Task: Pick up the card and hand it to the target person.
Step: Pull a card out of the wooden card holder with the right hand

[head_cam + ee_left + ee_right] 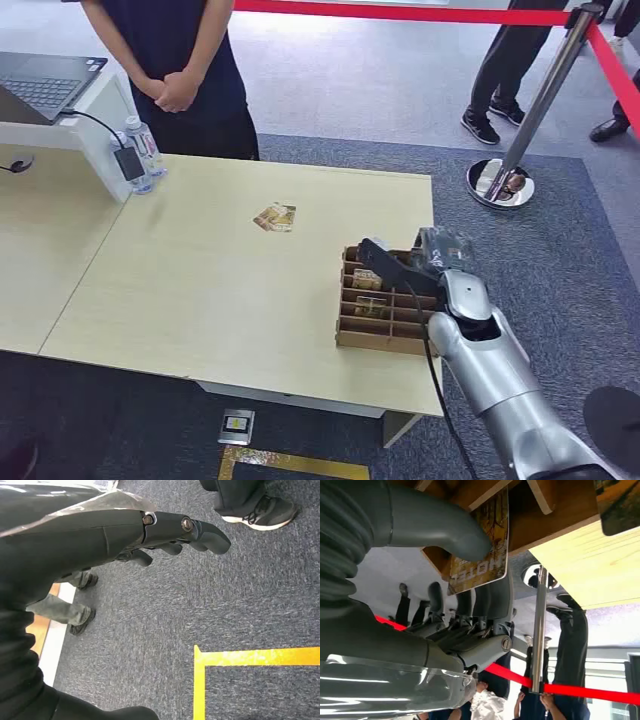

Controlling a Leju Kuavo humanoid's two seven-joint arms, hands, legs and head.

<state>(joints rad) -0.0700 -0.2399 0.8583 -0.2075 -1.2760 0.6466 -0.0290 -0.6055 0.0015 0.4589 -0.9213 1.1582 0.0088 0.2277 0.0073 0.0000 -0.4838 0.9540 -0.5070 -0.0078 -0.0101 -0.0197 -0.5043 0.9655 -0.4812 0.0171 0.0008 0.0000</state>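
Thumb and fingers (486,600) of the right hand (392,265) pinch one card (480,550) from both faces, the thumb pressing its printed side and the fingers backing the other. The right wrist view shows the word HOTEL on the card, which stands on edge with one end down in the cardboard slotted box (381,340), among the wooden-looking dividers. So the card lies directly inside the grasp, not beside it; its long axis seems to run up out of the slot. My judgement is that the coming move turns on a straight lift along that axis, so the card clears the dividers without catching.

The box sits at the near right corner of the table (189,290). A second card (275,217) lies flat further left and farther away, well apart from the hand. The person (177,70) stands at the far left edge with hands clasped, so the handover will need a long reach across and away.

The left hand (166,535) hangs beside the body over grey carpet, fingers loosely curled and holding nothing. The right is plainly the nearer.
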